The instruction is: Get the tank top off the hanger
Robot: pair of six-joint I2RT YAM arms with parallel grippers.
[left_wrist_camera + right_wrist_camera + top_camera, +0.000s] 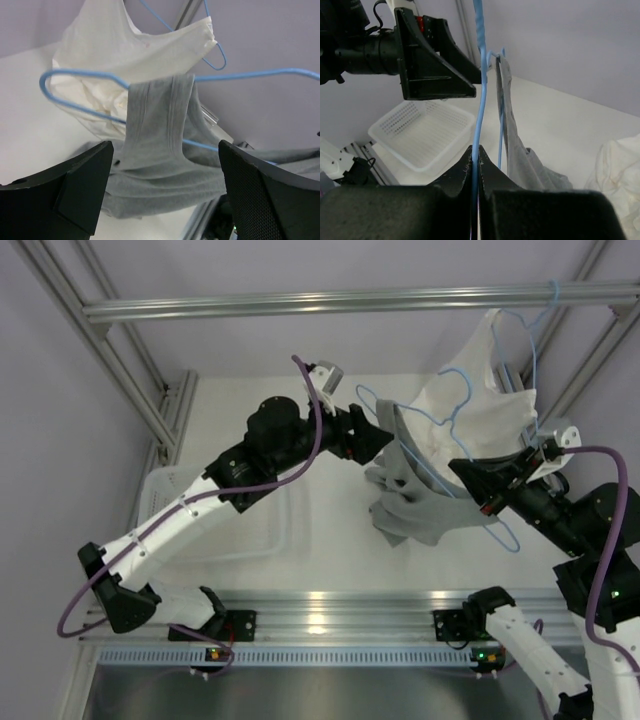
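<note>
The grey tank top [415, 508] hangs by a strap from the light-blue hanger [516, 543], its body bunched on the table. My right gripper [482, 480] is shut on the hanger's wire [479, 100], with the tank top [512, 150] draped just left of the jaws. My left gripper [385, 440] is open and empty right at the strap. In the left wrist view the strap [160, 115] folds over the wire [250, 76], and the gripper [165, 146] stands in front of the cloth without touching it.
A white garment [485, 390] on a second blue hanger hangs from the metal rail [350, 302], right behind the tank top; it also shows in the left wrist view [135, 50]. A white plastic basket [235, 520] sits on the table at the left.
</note>
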